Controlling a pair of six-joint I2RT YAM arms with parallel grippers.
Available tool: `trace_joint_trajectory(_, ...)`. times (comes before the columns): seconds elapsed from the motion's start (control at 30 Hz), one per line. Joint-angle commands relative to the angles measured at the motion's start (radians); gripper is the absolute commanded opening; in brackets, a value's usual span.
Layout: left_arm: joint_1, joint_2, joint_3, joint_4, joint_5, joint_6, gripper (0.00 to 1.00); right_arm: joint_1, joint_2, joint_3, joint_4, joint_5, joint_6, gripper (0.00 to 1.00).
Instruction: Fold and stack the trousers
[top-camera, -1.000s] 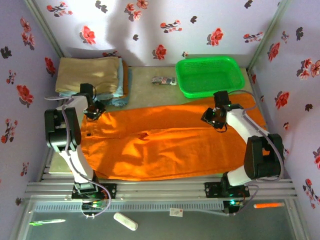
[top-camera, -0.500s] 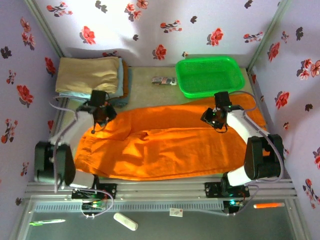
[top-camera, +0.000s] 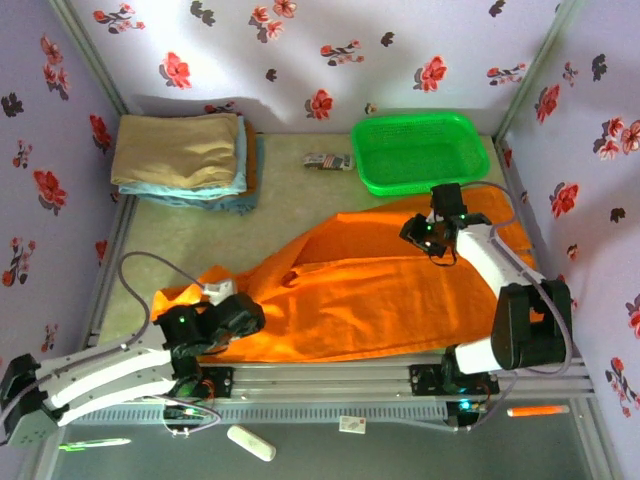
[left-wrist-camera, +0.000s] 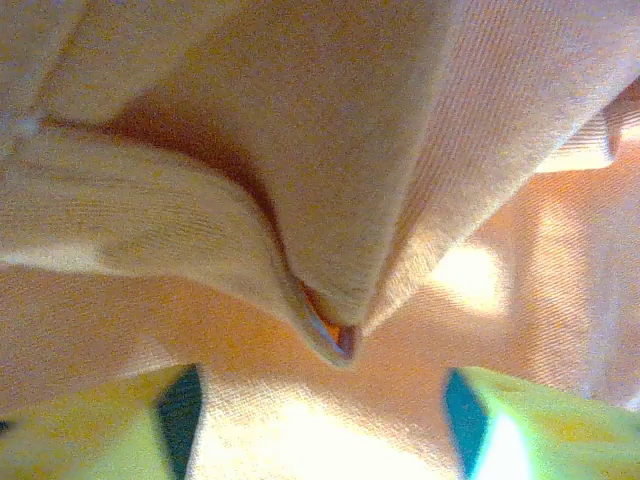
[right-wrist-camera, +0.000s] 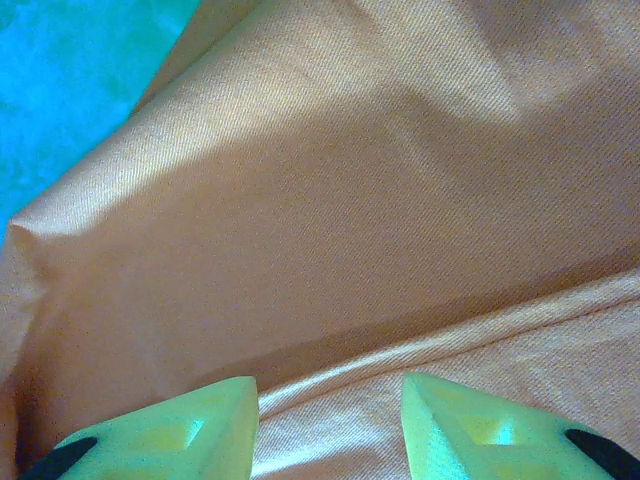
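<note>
Trousers (top-camera: 380, 290) of bright orange cloth lie rumpled across the table (top-camera: 190, 240), the legs reaching toward the right wall and the left end drawn into a bunch at the near edge. The left gripper (top-camera: 240, 318) sits low on that bunched end. Its wrist view shows its 2 fingers (left-wrist-camera: 560, 425) spread wide over the cloth with a raised fold just ahead of them. The right gripper (top-camera: 428, 235) rests at the far edge of a leg, near a green basket (top-camera: 420, 150), its fingers (right-wrist-camera: 180, 430) partly apart above the fabric, clasping nothing. A folded stack (top-camera: 180, 150) of tan and light blue cloth sits at the far left.
</note>
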Motion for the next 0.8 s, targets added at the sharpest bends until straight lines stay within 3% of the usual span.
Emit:
trace_joint_trajectory(0.0,-0.110,-0.009,0.087,-0.135,-0.174,-0.101,0.86,0.005,-0.027,-0.012,0.004,-0.026,0.012,0.43)
trace_joint_trajectory(0.07,-0.155,-0.007,0.159,-0.163,-0.211,-0.066,0.86,0.006,-0.034,-0.016,0.004,-0.023,0.012,0.43)
trace_joint_trajectory(0.27,-0.161,0.018,0.422,-0.268,-0.287,0.120,0.73,0.007,-0.036,-0.020,0.010,-0.029,0.013,0.43)
trace_joint_trajectory(0.33,-0.152,0.037,0.486,-0.298,-0.316,0.169,0.75,0.007,-0.030,-0.022,0.017,-0.033,0.015,0.43)
trace_joint_trajectory(0.5,-0.032,0.141,0.562,-0.512,-0.326,0.129,0.79,0.007,-0.025,-0.019,0.022,-0.043,0.016,0.43)
trace_joint_trajectory(0.67,-0.025,0.319,0.554,-0.608,-0.261,0.062,0.80,0.008,-0.023,-0.028,0.040,-0.062,0.023,0.43)
trace_joint_trajectory(0.77,-0.020,0.386,0.528,-0.609,-0.272,0.014,0.88,0.011,-0.019,-0.030,0.050,-0.068,0.025,0.43)
